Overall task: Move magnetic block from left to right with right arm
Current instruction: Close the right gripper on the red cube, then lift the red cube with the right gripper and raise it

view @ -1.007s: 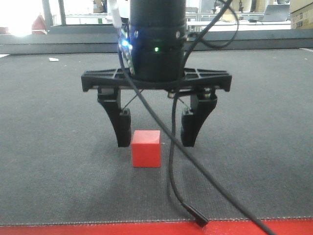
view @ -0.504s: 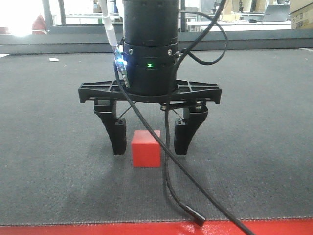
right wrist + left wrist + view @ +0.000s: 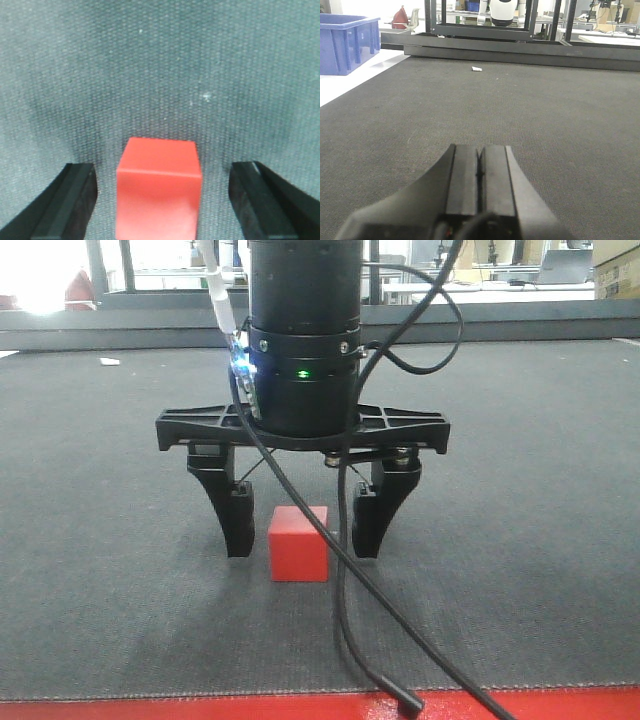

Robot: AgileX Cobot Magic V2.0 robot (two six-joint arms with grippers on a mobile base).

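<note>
The magnetic block (image 3: pixel 298 545) is a small red cube resting on the dark grey mat. In the front view, my right gripper (image 3: pixel 302 540) hangs over it, open, with one black finger (image 3: pixel 238 515) on each side of the cube and a gap on both sides. The right wrist view shows the block (image 3: pixel 159 195) centred between the two spread fingers of the right gripper (image 3: pixel 161 172), touching neither. My left gripper (image 3: pixel 479 148) appears only in its own wrist view, well above bare mat, its pads pressed together with nothing between them.
A black cable (image 3: pixel 345 580) droops from the right arm across the front of the cube down to the mat. The red table frame (image 3: pixel 200 710) runs along the near edge. A small white scrap (image 3: pixel 477 69) lies far back. A blue bin (image 3: pixel 347 42) stands beyond the mat's left edge.
The right gripper has come down and shifted slightly left, so its fingers now flank the cube evenly. The cube has not moved.
</note>
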